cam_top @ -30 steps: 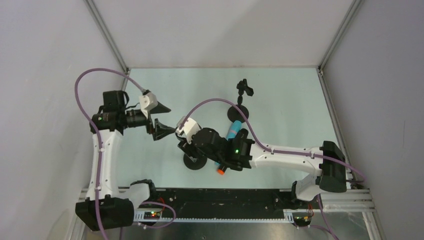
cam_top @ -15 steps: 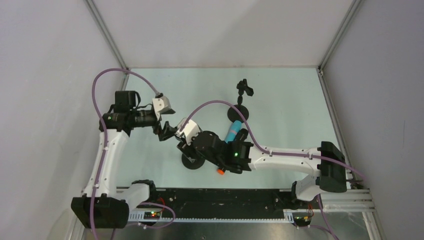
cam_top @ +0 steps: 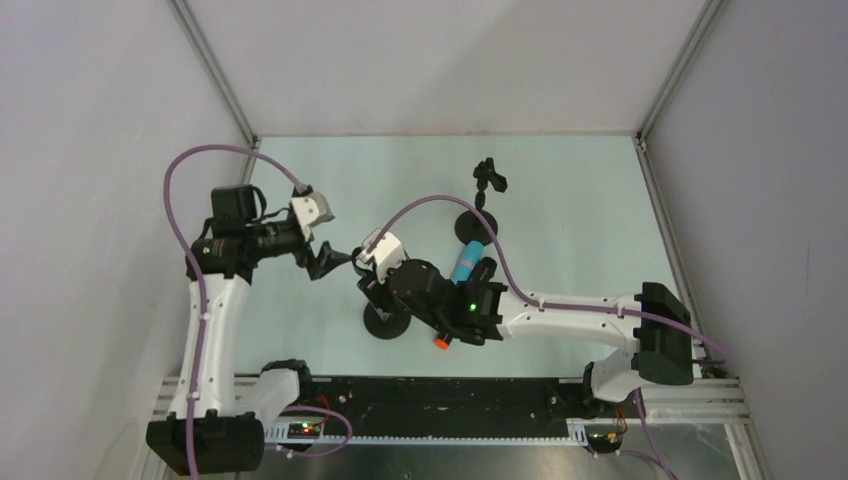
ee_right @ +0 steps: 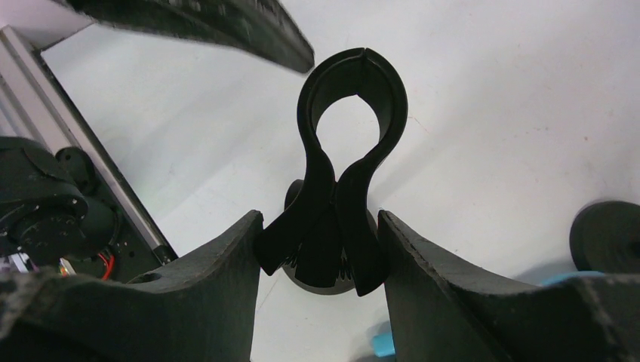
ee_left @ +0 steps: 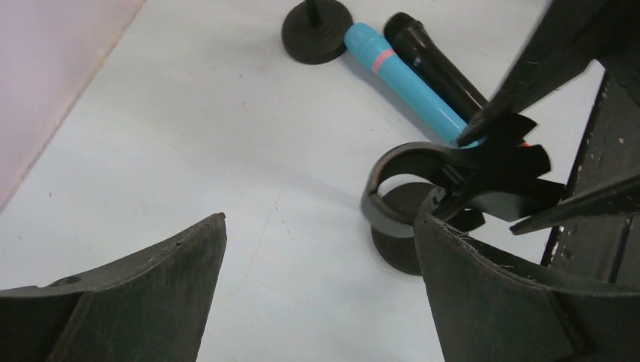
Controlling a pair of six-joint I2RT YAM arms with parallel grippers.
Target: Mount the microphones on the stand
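The near stand's round base point(cam_top: 388, 322) sits mid-table; its black spring clip point(ee_right: 349, 151) is upright. My right gripper point(ee_right: 321, 216) is shut on the clip's handles, and the clip's ring is closed and empty. It shows in the top view point(cam_top: 368, 272) too. My left gripper point(cam_top: 335, 260) is open and empty, just left of the clip point(ee_left: 423, 177). The turquoise-blue microphone point(ee_left: 404, 79) and the black microphone point(ee_left: 438, 64) lie side by side on the table to the right of the clip. In the top view the right arm covers most of both; the orange-red end cap point(cam_top: 440, 342) shows.
A second stand with a round base point(cam_top: 478, 228) and an empty clip point(cam_top: 488, 178) stands farther back, next to the microphones' far ends. A black rail point(cam_top: 440, 392) runs along the near table edge. Grey walls close in the left, back and right.
My left gripper has moved right, closer to the clip, and its wrist has turned. The right gripper stays on the clip, shifted slightly left. The microphones have not moved.
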